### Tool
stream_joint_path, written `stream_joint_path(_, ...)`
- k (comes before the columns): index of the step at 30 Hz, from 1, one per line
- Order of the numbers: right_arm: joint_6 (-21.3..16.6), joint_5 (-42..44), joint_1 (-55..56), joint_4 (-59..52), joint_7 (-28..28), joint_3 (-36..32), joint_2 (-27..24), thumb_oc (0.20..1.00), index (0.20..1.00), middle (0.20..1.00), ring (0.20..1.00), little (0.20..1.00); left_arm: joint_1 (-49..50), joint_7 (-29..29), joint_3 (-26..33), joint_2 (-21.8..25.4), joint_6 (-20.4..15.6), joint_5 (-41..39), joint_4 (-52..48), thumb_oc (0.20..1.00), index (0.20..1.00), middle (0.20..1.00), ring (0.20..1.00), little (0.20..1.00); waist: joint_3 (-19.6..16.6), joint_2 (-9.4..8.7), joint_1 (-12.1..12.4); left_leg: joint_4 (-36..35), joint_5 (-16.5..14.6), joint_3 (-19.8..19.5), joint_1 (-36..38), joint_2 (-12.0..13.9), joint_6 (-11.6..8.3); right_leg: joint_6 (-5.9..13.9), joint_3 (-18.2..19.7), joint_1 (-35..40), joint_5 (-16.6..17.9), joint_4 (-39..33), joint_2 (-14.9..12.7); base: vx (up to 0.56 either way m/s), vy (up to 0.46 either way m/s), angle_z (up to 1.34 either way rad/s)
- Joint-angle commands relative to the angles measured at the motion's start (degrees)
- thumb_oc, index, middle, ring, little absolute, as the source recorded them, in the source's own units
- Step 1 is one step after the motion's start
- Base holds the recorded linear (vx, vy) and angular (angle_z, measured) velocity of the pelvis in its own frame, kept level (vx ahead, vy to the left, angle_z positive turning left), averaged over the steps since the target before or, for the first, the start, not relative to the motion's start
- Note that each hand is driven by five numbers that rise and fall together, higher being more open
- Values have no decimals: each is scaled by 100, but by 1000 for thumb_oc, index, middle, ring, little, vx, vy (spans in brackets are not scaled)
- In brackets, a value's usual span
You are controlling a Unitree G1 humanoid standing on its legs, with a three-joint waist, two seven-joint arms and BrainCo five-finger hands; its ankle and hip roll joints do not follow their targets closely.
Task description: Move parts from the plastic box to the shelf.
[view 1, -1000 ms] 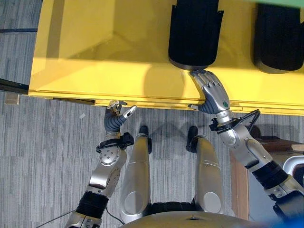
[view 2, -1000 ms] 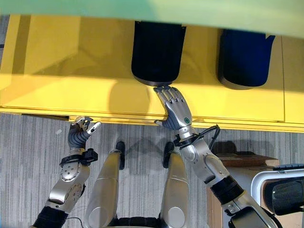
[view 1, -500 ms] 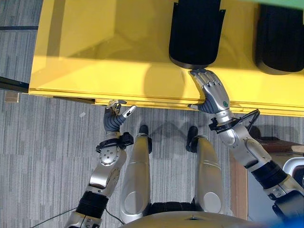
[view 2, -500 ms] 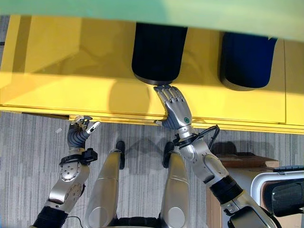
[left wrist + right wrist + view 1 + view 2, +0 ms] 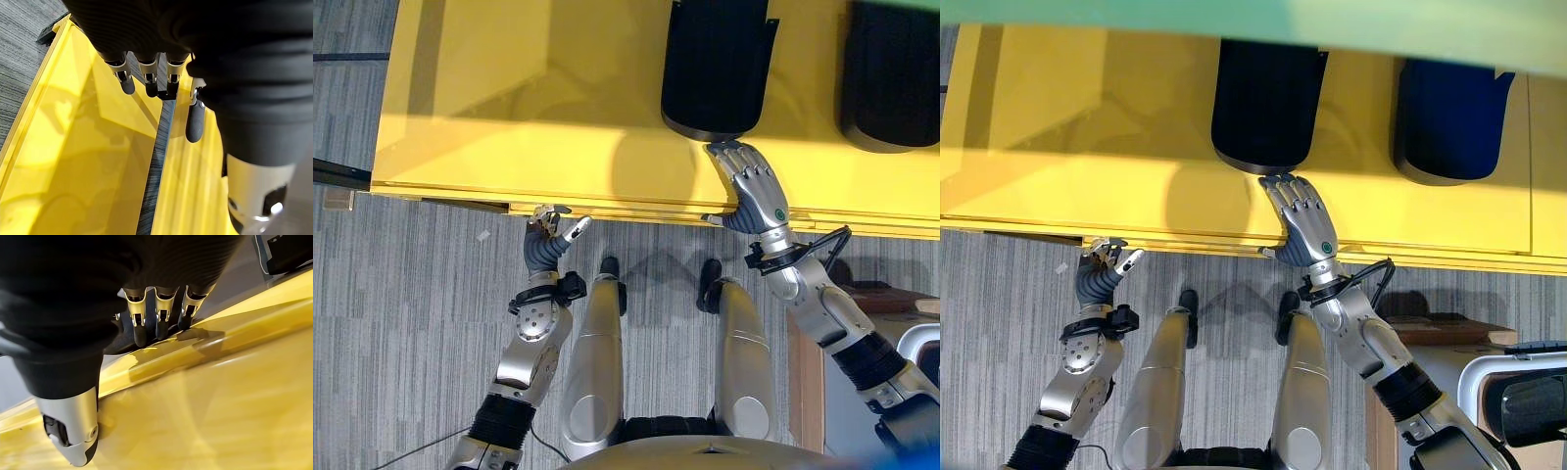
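right hand point(image 5: 756, 196): open, fingertips at near black part point(image 5: 715, 69) on yellow shelf point(image 5: 509, 108), likely releasing | left hand point(image 5: 548, 235): relaxed, empty, near shelf edge, idle

A wide shelf point(image 5: 509, 108) stretches across the far side, above the carpet floor point(image 5: 401, 323). Two parts stand on the shelf: one part point(image 5: 715, 69) right of its middle, a second part point(image 5: 891, 78) further right. The right robot hand point(image 5: 754, 191) lies on the shelf, just in front of the first part. The left robot hand point(image 5: 548, 235) is at the shelf's near edge, well left of that part.
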Motion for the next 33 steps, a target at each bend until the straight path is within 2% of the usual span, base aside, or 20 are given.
stream_joint_path(1,152,88,-200,-197,-468,-609,127,1000,1000,1000,1000,1000,77,57,119,107,-371,243,-557,1000,1000,1000,1000,1000,-195,76,43,-61,132,-209,-225,-59,124,52,65,289,-396,203,-131,66,-24,0)
stream_joint_path(2,194,112,-158,-170,-555,-712,131,1000,1000,1000,1000,1000,82,71,136,106,-383,253,-555,1000,1000,1000,1000,1000,-200,72,39,-47,-5,-230,-150,-56,106,80,94,352,-517,237,-120,0,0,0)
stream_joint_path(3,194,112,-148,-172,-557,-713,133,1000,1000,1000,1000,1000,90,70,131,108,-384,254,-557,1000,1000,1000,1000,1000,-195,77,42,-65,129,-211,-216,-59,123,47,63,293,-402,212,-136,68,-22,1)
stream_joint_path(4,213,117,-135,-146,-592,-763,117,1000,1000,1000,1000,1000,87,71,142,112,-385,255,-553,1000,1000,1000,1000,1000,-199,73,37,-49,2,-229,-156,-59,106,80,89,344,-515,239,-120,0,0,0)
stream_joint_path(5,220,122,-130,-146,-610,-781,123,1000,1000,1000,1000,1000,86,73,145,112,-390,252,-553,1000,1000,1000,1000,1000,-199,74,38,-43,3,-228,-162,-61,105,80,93,341,-512,241,-119,0,0,0)
stream_joint_path(6,226,122,-117,-143,-626,-798,126,1000,1000,1000,1000,1000,93,73,145,116,-391,251,-554,1000,1000,1000,1000,1000,-195,78,42,-48,139,-209,-242,-67,122,47,64,278,-394,215,-134,0,0,0)
stream_joint_path(8,238,131,-111,-135,-639,-829,125,1000,1000,1000,1000,1000,88,69,148,120,-386,250,-554,1000,1000,1000,1000,1000,-199,76,37,-37,9,-228,-176,-69,102,78,94,333,-511,248,-115,0,0,0)
stream_joint_path(9,247,127,-86,-133,-645,-858,122,1000,1000,1000,1000,1000,106,60,144,123,-384,253,-549,1000,1000,1000,1000,1000,-195,81,38,-47,142,-205,-259,-73,120,48,52,253,-395,238,-131,-86,11,2)
stream_joint_path(11,252,121,-79,-135,-661,-870,128,1000,1000,1000,1000,1000,108,61,138,122,-388,249,-545,1000,1000,1000,1000,1000,-195,81,34,-40,142,-211,-266,-69,121,49,57,241,-394,247,-129,-7,-2,1)
stream_joint_path(12,251,119,-87,-145,-670,-877,134,1000,1000,1000,1000,1000,108,64,138,122,-384,247,-546,1000,1000,1000,1000,1000,-200,77,32,-21,13,-228,-200,-62,103,83,85,303,-509,271,-110,0,0,0)
stream_joint_path(14,258,118,-75,-125,-677,-877,137,1000,1000,1000,1000,1000,117,66,132,124,-377,258,-543,1000,1000,1000,1000,1000,-195,85,33,-42,146,-206,-263,-61,122,47,57,240,-395,253,-120,0,0,0)
stream_joint_path(16,271,129,-78,-98,-689,-897,140,1000,1000,1000,1000,1000,115,57,132,122,-382,254,-531,1000,1000,1000,1000,1000,-206,88,28,-11,10,-223,-214,-62,102,84,102,287,-509,277,-97,38,-7,-1)
stream_joint_path(17,277,138,-66,-100,-700,-910,140,1000,1000,1000,1000,1000,128,56,132,121,-386,246,-537,1000,1000,1000,1000,1000,-195,94,30,-23,141,-201,-283,-64,119,52,73,227,-397,256,-111,0,0,0)
stream_joint_path(18,278,140,-70,-97,-705,-914,138,1000,1000,1000,1000,1000,128,55,132,117,-383,242,-539,1000,1000,1000,1000,1000,-200,88,29,11,-12,-222,-215,-64,100,86,106,291,-525,289,-95,0,0,0)
stream_joint_path(20,284,143,-66,-94,-723,-935,131,1000,1000,1000,1000,1000,128,56,136,120,-385,242,-548,1000,1000,1000,1000,1000,-205,89,26,-4,7,-224,-221,-63,102,85,102,273,-510,282,-92,-6,-1,-2)
stream_joint_path(21,288,148,-61,-85,-735,-938,141,1000,1000,1000,1000,1000,140,57,128,125,-385,251,-550,1000,1000,1000,1000,1000,-195,95,28,-14,139,-201,-291,-63,119,50,72,214,-391,261,-106,0,0,0)
stream_joint_path(22,288,151,-67,-75,-745,-945,140,1000,1000,1000,1000,1000,137,48,127,121,-384,248,-545,1000,1000,1000,1000,1000,-199,92,25,9,-11,-219,-216,-59,101,81,103,283,-523,294,-90,0,0,0)
stream_joint_path(25,290,149,-56,-98,-763,-983,135,1000,1000,1000,1000,1000,144,42,129,122,-387,248,-544,1000,1000,1000,1000,1000,-195,97,26,-9,142,-200,-301,-66,126,49,83,212,-382,255,-102,-57,12,0)
stream_joint_path(32,111,197,418,-576,-764,-1262,23,1000,1000,1000,1000,1000,130,57,145,99,-373,317,-569,1000,1000,1000,1000,1000,-195,56,-42,-29,159,-201,-270,-56,119,46,88,208,-385,267,-88,11,-3,0)
stream_joint_path(33,61,260,574,-668,-735,-1338,1,1000,1000,1000,1000,1000,135,51,167,94,-355,328,-569,1000,1000,1000,1000,1000,-216,36,-61,-19,22,-223,-188,-47,99,81,113,290,-500,285,-78,0,0,0)
